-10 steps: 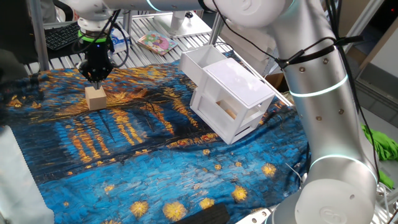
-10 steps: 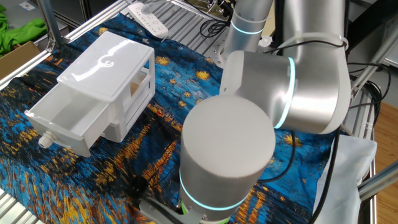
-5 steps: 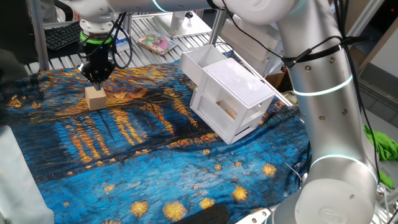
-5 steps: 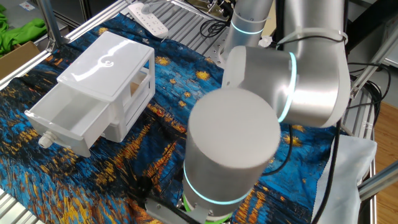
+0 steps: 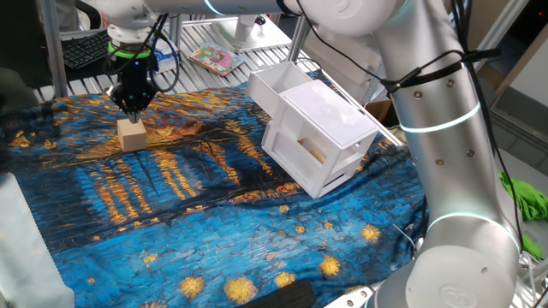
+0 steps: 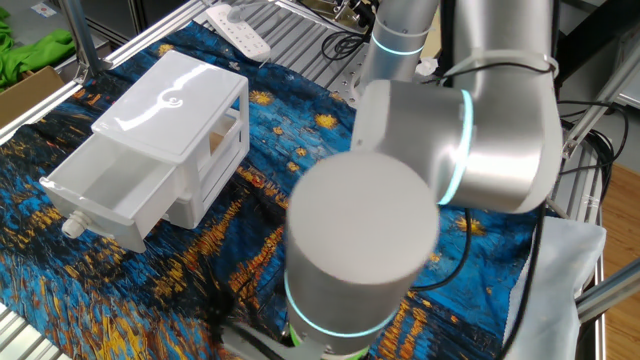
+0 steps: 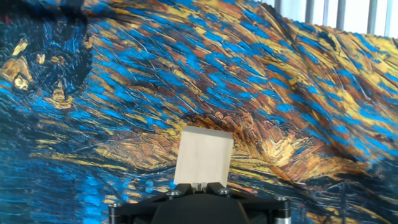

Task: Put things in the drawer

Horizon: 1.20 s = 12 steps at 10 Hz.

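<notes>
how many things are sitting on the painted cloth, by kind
blocks: 1, tan block under the tool
cabinets: 1, white cabinet with its drawer pulled open
total: 2

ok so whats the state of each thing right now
block: resting on the cloth, not gripped
claw: just above the block, shut
upper drawer: pulled out, looks empty
lower drawer: pushed in
cabinet: upright on the cloth
</notes>
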Motion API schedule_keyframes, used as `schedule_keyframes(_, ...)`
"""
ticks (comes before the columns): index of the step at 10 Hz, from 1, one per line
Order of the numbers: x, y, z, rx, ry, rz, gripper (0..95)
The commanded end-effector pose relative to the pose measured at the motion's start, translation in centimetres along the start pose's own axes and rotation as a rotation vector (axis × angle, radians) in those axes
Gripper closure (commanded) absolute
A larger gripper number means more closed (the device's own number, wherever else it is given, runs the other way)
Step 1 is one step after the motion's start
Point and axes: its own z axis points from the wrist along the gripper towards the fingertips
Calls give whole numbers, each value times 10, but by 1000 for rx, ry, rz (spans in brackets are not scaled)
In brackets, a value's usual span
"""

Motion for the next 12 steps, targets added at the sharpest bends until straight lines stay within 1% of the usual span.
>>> schedule_keyframes(1,0,1,1,18,0,67,570)
schedule_keyframes(4,-2,3,5,23,-5,57,570)
schedule_keyframes(5,-4,5,7,26,-9,67,570)
schedule_keyframes(7,-11,8,8,25,-11,84,570)
schedule_keyframes(8,-15,9,9,24,-13,92,380)
schedule_keyframes(9,-18,9,10,26,-17,100,380)
schedule_keyframes(10,-19,9,11,30,-21,114,380)
schedule_keyframes(12,-21,9,13,31,-25,124,380)
